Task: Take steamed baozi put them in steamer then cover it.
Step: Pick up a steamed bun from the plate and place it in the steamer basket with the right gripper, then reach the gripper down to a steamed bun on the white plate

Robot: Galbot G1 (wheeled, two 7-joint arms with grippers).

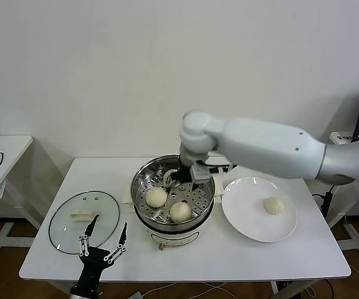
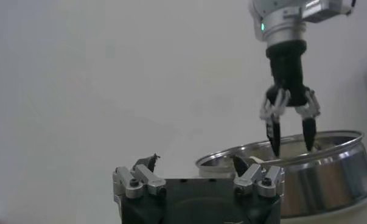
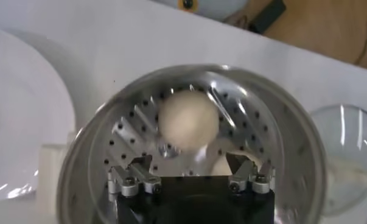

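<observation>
A white table [image 1: 279, 255] carries everything here. The right arm [image 1: 273, 148] reaches across it from the right side, and its gripper [image 1: 186, 179] hangs just above the back part of the pot, with the jaws apart and nothing between them.

The steamer [image 1: 141, 187] is a shiny steel pot in the middle of the table, and its tray with holes [image 3: 131, 131] is visible inside. To the right of it, just beside, lies a flat white plate [image 1: 242, 218]. To the left of the steamer, the glass cover [image 1: 64, 230] lies flat on the table, apart from the pot, with its white handle [image 1: 81, 215] on top.

The left gripper [image 1: 108, 235] waits high above the front edge of the table, near the cover. Its jaws are apart and they hold nothing.

Two buns sit on the tray near the front: one [image 1: 156, 197] at the left and one [image 1: 180, 212] closer to the front wall. A third bun [image 1: 169, 177] lies at the back, partly hidden under the right gripper. The fourth bun [image 1: 273, 205] rests alone on the plate.
</observation>
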